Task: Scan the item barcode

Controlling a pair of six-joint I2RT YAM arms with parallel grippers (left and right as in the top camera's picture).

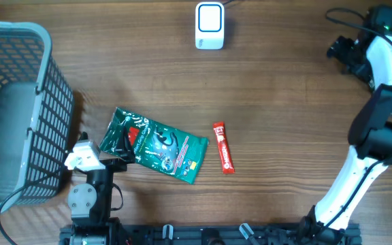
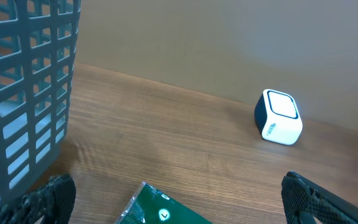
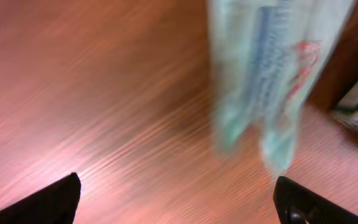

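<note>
Lying here: 2 packets [image 1: 158, 145], 1 sachet [image 1: 223, 147], 1 scanner [image 1: 209, 26].

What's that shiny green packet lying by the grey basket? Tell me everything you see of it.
The glossy green foil packet lies flat on the wooden table, turned diagonally, printed in white and red with a yellow patch near one corner. Its left end lies between the left gripper's open fingers; whether they touch is unclear.

Green packet [image 1: 158, 145] flat beside red sachet [image 1: 223, 156]
</note>
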